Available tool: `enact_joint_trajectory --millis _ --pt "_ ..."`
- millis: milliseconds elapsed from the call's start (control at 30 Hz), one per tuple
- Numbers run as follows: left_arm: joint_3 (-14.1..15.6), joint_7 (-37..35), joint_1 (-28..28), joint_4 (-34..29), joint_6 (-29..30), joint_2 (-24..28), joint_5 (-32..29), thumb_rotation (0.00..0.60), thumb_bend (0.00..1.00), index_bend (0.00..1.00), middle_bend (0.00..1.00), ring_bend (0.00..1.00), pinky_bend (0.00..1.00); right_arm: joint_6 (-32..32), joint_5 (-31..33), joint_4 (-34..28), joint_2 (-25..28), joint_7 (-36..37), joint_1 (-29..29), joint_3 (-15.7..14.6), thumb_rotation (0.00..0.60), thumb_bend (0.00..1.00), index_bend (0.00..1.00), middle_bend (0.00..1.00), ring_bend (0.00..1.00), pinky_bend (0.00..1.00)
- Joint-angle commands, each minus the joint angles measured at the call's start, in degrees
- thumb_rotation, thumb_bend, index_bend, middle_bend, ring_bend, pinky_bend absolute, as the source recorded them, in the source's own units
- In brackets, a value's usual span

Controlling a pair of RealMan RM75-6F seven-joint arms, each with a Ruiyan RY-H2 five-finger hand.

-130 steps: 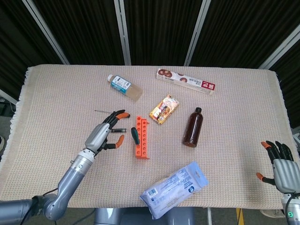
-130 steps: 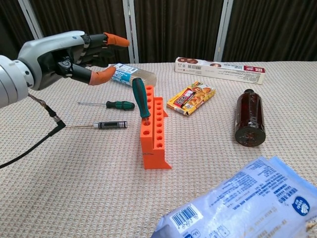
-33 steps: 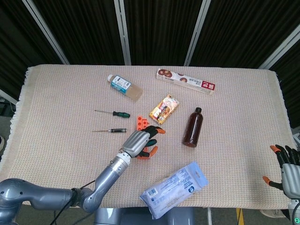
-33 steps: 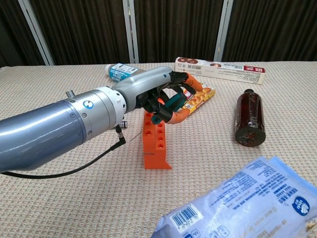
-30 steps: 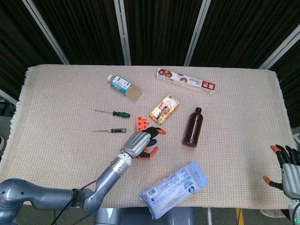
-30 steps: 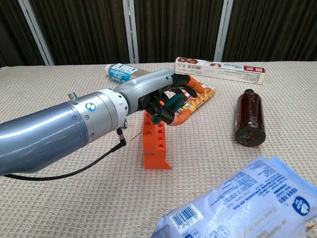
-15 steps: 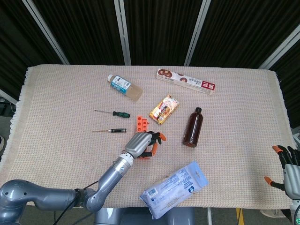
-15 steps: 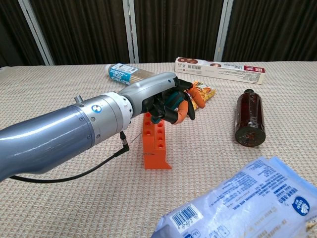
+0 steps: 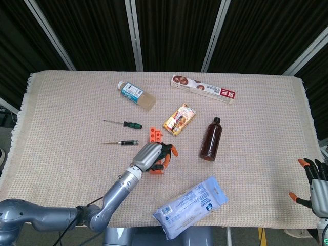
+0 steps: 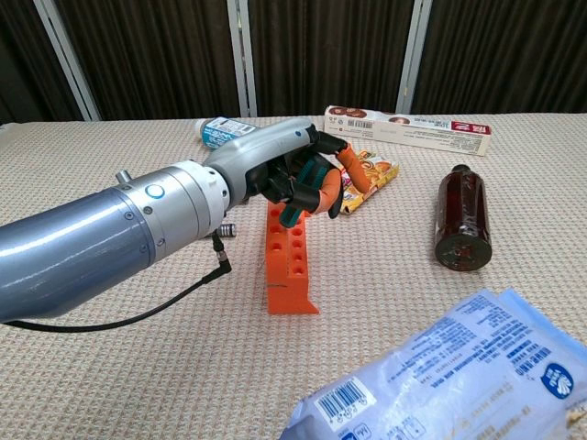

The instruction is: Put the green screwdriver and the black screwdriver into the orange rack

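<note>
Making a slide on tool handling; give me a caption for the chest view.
Left hand grips a green-handled screwdriver above the orange rack.

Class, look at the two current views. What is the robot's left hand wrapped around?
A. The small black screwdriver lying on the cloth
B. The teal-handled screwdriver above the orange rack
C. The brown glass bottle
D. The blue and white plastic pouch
B: the left hand has its fingers closed around the teal-handled screwdriver directly over the orange rack.
</note>
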Motion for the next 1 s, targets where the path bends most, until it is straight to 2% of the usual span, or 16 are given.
enact_joint_trajectory --millis 33,233,400,500,833,1000 --pt "0.48 -2.38 0.95 -0.49 -0.14 1.12 2.48 0.600 0.91 0.43 0.62 0.39 0.36 -0.02 0.01 -0.04 0.02 -0.04 0.01 0.02 0.600 0.00 0.14 0.11 0.00 0.03" --pt "1.68 -4.99 2.07 -1.20 0.32 2.53 6.47 0.600 0.91 0.43 0.62 0.39 0.33 -0.18 0.07 -0.17 0.02 -0.27 0.11 0.10 0.600 0.00 0.14 0.11 0.00 0.03" --pt "2.48 -5.83 2.73 -1.15 0.94 3.11 8.70 0.600 0.90 0.42 0.61 0.39 0.21 -0.39 0.09 -0.27 0.00 -0.36 0.25 0.15 0.600 0.00 0.14 0.11 0.00 0.03" --pt "2.66 -10.29 3.84 -0.29 1.82 2.53 10.31 0.600 0.90 0.42 0.60 0.39 0.16 -0.53 0.29 -0.23 -0.02 -0.32 0.26 0.20 0.600 0.00 0.14 0.11 0.00 0.03" --pt "2.64 -23.80 5.88 3.53 2.19 0.78 13.47 0.600 0.90 0.42 0.60 0.39 0.14 -1.12 0.58 -0.18 -0.13 -0.42 0.58 0.36 0.600 0.00 0.14 0.11 0.00 0.03" --pt "3.12 -26.31 6.32 4.44 2.19 0.70 14.86 0.600 0.90 0.43 0.60 0.39 0.13 -1.24 0.67 -0.29 -0.15 -0.55 0.70 0.44 0.600 0.00 0.14 0.11 0.00 0.03"
